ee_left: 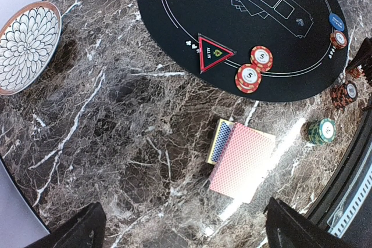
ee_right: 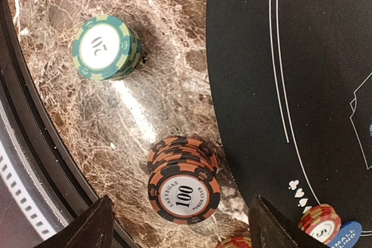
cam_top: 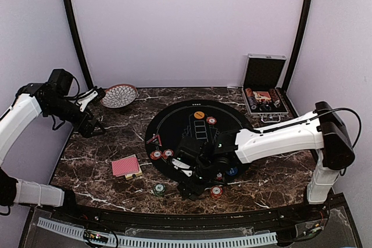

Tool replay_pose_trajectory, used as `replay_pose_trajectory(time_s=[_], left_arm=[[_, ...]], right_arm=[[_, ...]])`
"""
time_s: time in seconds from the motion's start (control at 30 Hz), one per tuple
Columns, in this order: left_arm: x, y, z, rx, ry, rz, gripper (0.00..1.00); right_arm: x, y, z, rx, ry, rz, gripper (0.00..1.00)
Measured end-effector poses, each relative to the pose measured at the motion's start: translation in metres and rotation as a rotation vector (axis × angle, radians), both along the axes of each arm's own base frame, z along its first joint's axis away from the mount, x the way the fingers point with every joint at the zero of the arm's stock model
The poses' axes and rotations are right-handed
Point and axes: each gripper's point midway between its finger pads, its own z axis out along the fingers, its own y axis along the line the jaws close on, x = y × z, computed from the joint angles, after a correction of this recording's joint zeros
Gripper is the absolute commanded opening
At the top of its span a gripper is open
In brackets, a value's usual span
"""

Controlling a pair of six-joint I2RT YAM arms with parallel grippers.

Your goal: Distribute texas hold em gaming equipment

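The orange chip stack (ee_right: pixel 183 187) stands on the bare desk (ee_right: pixel 151 103) just off the near edge of the black mat (ee_right: pixel 261 85), close to that edge but not on it. The right tool (ee_right: pixel 181 201) hangs directly above it, released, its fingers (ee_right: pixel 87 227) spread wide to either side and touching no chip. The stack's long axis runs up from the desk, and its chips look a little staggered, though the camera's slant may exaggerate that. The step in hand appears to be working this stack. If so, it calls for a straight vertical move with the fingers kept level and the stack centred between them. Any closing should come low on the column and across its full width, slowly, so the loose upper chips line up rather than squirt out. The green chip stack (ee_right: pixel 106 47) stands upright farther off the mat's near edge, well apart from the orange one. Two red chips (ee_left: pixel 254 69) lie flat on the mat just inside its rim, beside a triangular marker (ee_left: pixel 214 53). The playing cards (ee_left: pixel 244 161) lie red back up on the desk off the mat's near-left side, their long axis slanting so one short end faces the mat. A blue-patterned box edge shows along one long side. The left tool (ee_left: pixel 185 202) hovers released, gripping nothing, out past the cards from the mat. A patterned bowl (cam_top: pixel 119 95) sits off the mat's far-left side and an open silver case (cam_top: pixel 264 94) off its far-right.
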Motion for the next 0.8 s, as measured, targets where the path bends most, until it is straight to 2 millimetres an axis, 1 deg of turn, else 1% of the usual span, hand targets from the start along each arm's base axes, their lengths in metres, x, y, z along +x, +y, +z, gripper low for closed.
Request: replay_pose_trajectory(time_s=[0.17, 0.37, 0.8], left_arm=[[-0.001, 0.0, 0.0, 0.001, 0.003, 0.0, 0.99], [-0.002, 0.0, -0.001, 0.001, 0.007, 0.0, 0.99], [-0.002, 0.0, 0.0, 0.002, 0.005, 0.0, 0.99]], right_arm=[[-0.001, 0.0, -0.006, -0.01, 0.001, 0.013, 0.79], [-0.001, 0.001, -0.014, -0.024, 0.001, 0.024, 0.74], [-0.001, 0.002, -0.017, -0.027, -0.005, 0.043, 0.52]])
